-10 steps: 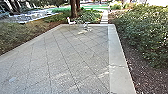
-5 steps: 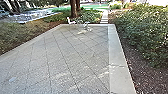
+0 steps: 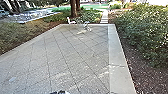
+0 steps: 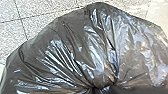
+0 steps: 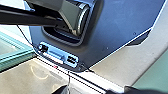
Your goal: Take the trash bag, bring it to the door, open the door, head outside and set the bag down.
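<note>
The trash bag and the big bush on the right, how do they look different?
The trash bag is dark and shiny, but the bush is green and leafy. The bag is thin, creased plastic, with folds pulled together at a gathered spot; the bush has lots of little leaves spreading over brown mulch. Both look bulgy, and both have bright patches of light.

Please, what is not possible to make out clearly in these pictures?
- Contents of the trash bag: left wrist view, hidden by its dark plastic.
- Rest of the bag: left wrist view, cut off by the picture's edge.
- Dark and pale thing: head view, cut off by the near edge.
- Exact kind of pale furniture: head view, too small.
</note>
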Controlling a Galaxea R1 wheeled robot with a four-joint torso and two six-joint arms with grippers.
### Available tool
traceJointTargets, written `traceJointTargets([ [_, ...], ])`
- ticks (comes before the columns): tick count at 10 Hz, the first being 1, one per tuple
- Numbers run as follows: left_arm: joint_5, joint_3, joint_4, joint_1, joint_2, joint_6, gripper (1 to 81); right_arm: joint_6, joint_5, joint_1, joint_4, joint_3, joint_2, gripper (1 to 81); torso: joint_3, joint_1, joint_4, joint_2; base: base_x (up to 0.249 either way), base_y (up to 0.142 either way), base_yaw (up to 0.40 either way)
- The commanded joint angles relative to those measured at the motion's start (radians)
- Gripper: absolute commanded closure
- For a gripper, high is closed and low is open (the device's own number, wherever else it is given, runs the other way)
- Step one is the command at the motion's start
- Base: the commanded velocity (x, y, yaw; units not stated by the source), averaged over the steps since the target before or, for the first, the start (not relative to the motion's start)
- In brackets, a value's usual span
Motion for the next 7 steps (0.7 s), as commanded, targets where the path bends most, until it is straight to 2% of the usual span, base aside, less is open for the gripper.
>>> traceJointTargets([
  [1, 0.117, -0.019, -0.027, -0.148, -0.063, 0.004, 81.1, -0.004, -0.080, -0.001, -0.004, 0.007, 0.003, 1.0, 0.000, 0.000, 0.000, 0.000, 0.000, 0.000, 0.000],
  [3, 0.118, -0.010, -0.028, -0.146, -0.063, 0.006, 81.1, -0.004, -0.080, -0.001, -0.004, 0.007, 0.002, 1.0, 0.000, 0.000, 0.000, 0.000, 0.000, 0.000, 0.000],
  [4, 0.118, -0.002, -0.030, -0.146, -0.063, 0.006, 1.0, -0.004, -0.080, -0.001, -0.004, 0.007, 0.002, 1.0, 0.000, 0.000, 0.000, 0.000, 0.000, 0.000, 0.000],
  [6, 0.121, -0.002, -0.030, -0.128, -0.058, 0.007, 1.0, -0.001, -0.080, -0.001, -0.002, 0.007, 0.002, 1.0, 0.000, 0.000, 0.000, 0.000, 0.000, 0.000, 0.000],
  [7, 0.126, -0.002, -0.030, -0.096, -0.044, 0.010, 1.0, -0.001, -0.080, -0.003, -0.001, 0.007, 0.003, 1.0, 0.028, 0.000, 0.000, 0.000, 0.000, 0.000, 0.000],
])
